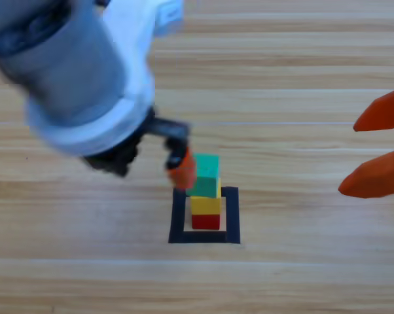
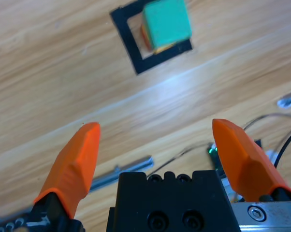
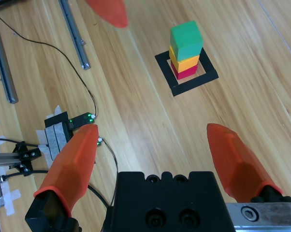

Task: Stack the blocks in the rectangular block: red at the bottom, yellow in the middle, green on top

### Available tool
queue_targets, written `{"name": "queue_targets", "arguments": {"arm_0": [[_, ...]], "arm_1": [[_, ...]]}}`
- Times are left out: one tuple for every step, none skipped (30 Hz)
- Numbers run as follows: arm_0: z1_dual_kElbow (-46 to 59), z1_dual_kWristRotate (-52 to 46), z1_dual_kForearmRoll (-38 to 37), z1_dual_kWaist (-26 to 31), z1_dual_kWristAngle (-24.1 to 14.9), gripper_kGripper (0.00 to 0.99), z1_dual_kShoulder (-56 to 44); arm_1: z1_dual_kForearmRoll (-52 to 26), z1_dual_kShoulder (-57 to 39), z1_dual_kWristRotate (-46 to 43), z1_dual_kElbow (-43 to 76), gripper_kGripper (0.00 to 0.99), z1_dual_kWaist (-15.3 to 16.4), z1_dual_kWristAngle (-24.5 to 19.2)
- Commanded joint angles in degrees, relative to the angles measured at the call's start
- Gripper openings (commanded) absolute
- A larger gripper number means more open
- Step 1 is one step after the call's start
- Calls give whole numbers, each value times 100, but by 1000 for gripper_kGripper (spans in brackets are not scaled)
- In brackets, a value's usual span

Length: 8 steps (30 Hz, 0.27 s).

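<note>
Left gripper (image 2: 155, 140) open above green (image 1: 207, 175) topped stack, right gripper (image 3: 152, 140) open aside, rails (image 3: 73, 31) beyond.

My high camera looks down at a slant on the table (image 1: 302, 275). Each wrist camera looks along my own jaws, tilted down from well above. All three share the stack (image 1: 205, 193) in the rectangular block (image 3: 186, 73).

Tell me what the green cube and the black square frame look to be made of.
Green cube: likely painted wood or foam, matte; its faces show flat, even colour with no glare. Black frame: seems to be tape stuck to the table, lying flat with no raised edge and only a slight sheen.
</note>
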State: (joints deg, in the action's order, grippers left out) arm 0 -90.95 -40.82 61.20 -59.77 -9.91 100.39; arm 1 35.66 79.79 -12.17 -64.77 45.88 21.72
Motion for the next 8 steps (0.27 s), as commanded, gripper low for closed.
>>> {"name": "queue_targets", "arguments": {"arm_0": [[517,66,-152,-158,-99,990,-705],[517,48,-152,-158,-125,990,-722],[508,48,-152,-158,-117,990,-731],[508,31,-152,-158,-117,990,-740],[491,31,-152,-158,-117,990,-740],[482,31,-152,-167,-117,990,-731],[473,22,-152,-158,-117,990,-722],[464,22,-152,-167,-117,990,-705]], "arm_1": [[-86,326,13,35,986,132,60],[-86,318,13,35,986,141,51],[-86,318,13,35,986,132,51],[-86,309,13,35,986,141,42],[-86,309,13,35,986,141,42],[-86,300,13,35,986,141,42],[-86,300,13,35,986,132,34],[-77,300,4,43,986,132,34]]}}
